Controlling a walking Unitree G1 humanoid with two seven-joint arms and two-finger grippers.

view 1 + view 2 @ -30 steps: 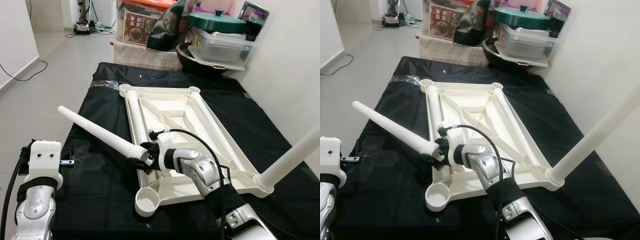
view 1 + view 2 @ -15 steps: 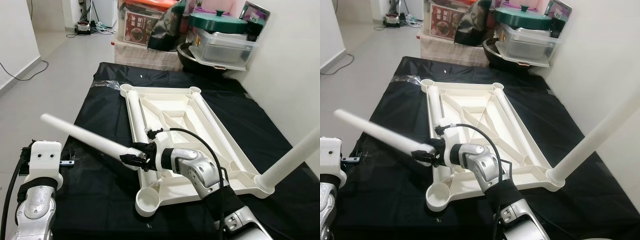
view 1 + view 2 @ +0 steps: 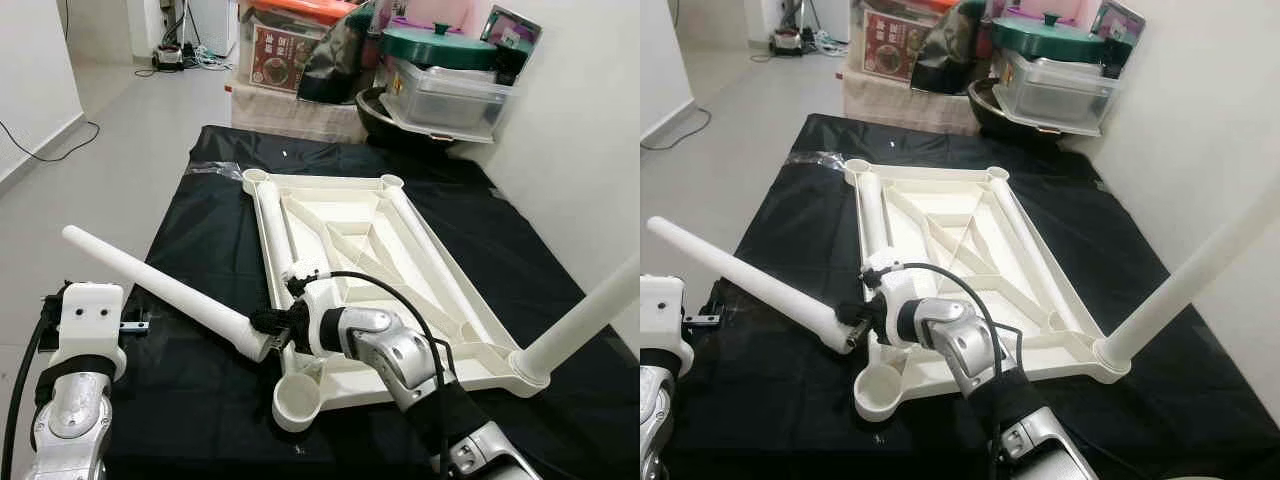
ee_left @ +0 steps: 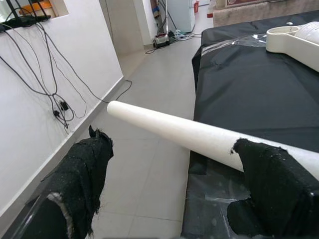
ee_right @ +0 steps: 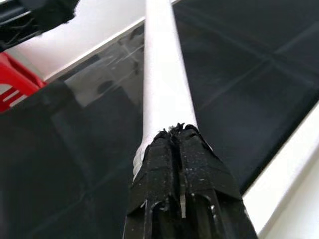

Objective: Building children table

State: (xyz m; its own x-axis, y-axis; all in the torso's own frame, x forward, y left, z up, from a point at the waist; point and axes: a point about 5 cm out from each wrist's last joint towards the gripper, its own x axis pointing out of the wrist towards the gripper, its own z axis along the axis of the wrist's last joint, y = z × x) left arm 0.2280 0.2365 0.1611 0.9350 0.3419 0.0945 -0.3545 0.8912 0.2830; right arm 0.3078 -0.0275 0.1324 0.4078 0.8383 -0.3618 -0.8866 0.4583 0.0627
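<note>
On the black cloth [image 3: 190, 230] lay the upturned tabletop [image 3: 350, 240], and the right gripper [image 3: 270, 325], clenched on the thick end of a white leg [image 3: 160, 290] pointing to the upper left, hung just above the empty near-left socket [image 3: 298, 402], while the left gripper [image 4: 169, 199] stood released beside the leg.

Right gripper [image 3: 853, 318]: clamped on thick end of loose table leg [image 3: 740, 276], just above empty corner socket [image 3: 878, 391]
Tabletop [image 3: 940, 260]: upside down on black sheet [image 3: 770, 260]
Fitted leg [image 3: 1185, 283]: upright in near right corner
</note>
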